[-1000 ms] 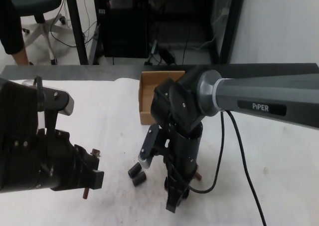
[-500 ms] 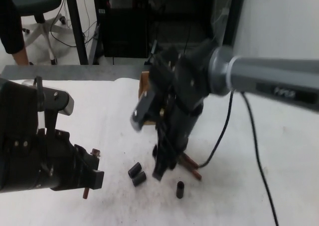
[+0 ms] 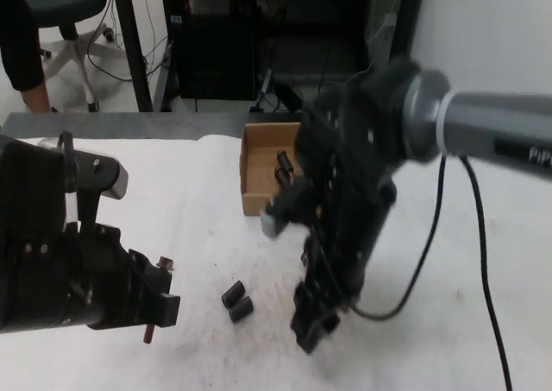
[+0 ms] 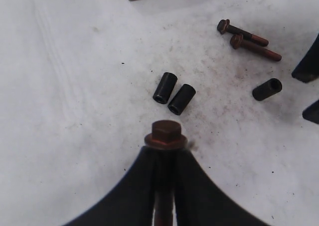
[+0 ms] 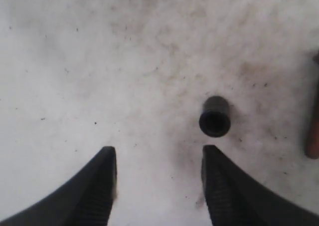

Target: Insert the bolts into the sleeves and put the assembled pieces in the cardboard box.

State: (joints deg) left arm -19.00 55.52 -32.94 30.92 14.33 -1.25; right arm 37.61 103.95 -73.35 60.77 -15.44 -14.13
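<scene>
My left gripper (image 4: 164, 158) is shut on a copper-coloured bolt (image 4: 168, 135) whose hex head sticks out past the fingertips. In the high view this gripper (image 3: 158, 315) hangs at the left with the bolt (image 3: 148, 333) in it. Two black sleeves (image 4: 172, 93) lie side by side on the white bench just ahead of it. My right gripper (image 5: 159, 183) stands open and points down; a third black sleeve (image 5: 215, 116) stands on its end just beyond one fingertip (image 5: 212, 158). The cardboard box (image 3: 256, 162) sits at the back with dark pieces (image 3: 282, 163) inside.
Two loose bolts (image 4: 247, 40) lie together beyond the sleeves, next to the third sleeve (image 4: 266, 89). One bolt (image 5: 313, 136) shows at the right wrist view's edge. A black cable (image 3: 423, 261) trails over the bench by the right arm (image 3: 362, 184).
The right arm swung up toward the box, then came back down to the right of the two sleeves, over the single sleeve. The left arm kept still with its bolt.
</scene>
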